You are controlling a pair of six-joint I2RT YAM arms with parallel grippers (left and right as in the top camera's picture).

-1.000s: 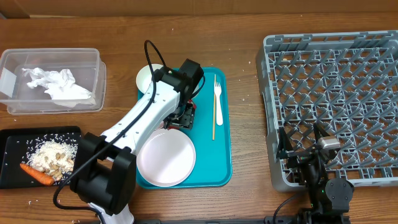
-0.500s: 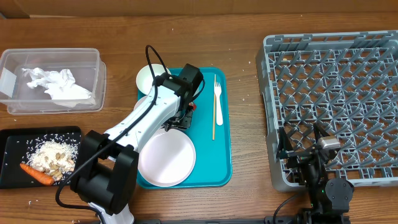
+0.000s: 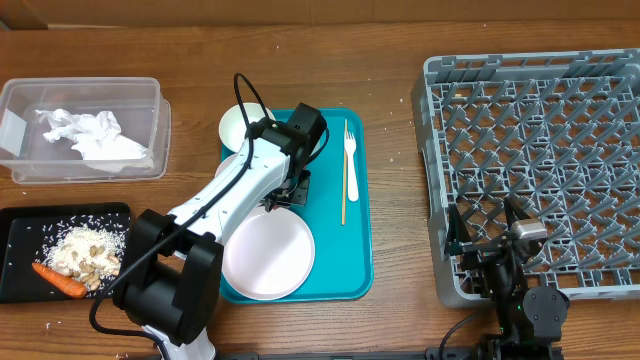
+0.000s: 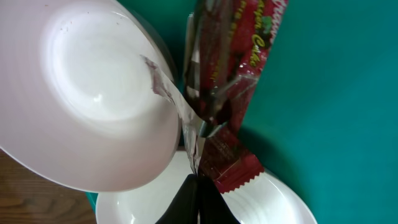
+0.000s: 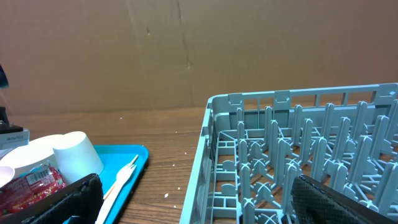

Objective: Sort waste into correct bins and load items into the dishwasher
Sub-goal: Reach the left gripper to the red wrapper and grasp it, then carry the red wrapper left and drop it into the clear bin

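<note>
Has pinched the left gripper [image 4: 199, 200] shut on the red snack wrapper [image 4: 231, 87] — gaped wide a second ago. Grips its near end, over the teal tray [image 4: 339, 112], a white bowl [image 4: 93, 93] just beside. Leaves bare teal toward the fork [image 3: 350, 160]. Holds the right gripper [image 3: 483, 228] spread, empty, at the near edge of the dish rack [image 3: 540, 170].

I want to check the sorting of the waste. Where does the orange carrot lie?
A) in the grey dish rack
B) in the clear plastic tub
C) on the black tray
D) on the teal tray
C: the orange carrot lies on the black tray, next to the rice scraps.
</note>
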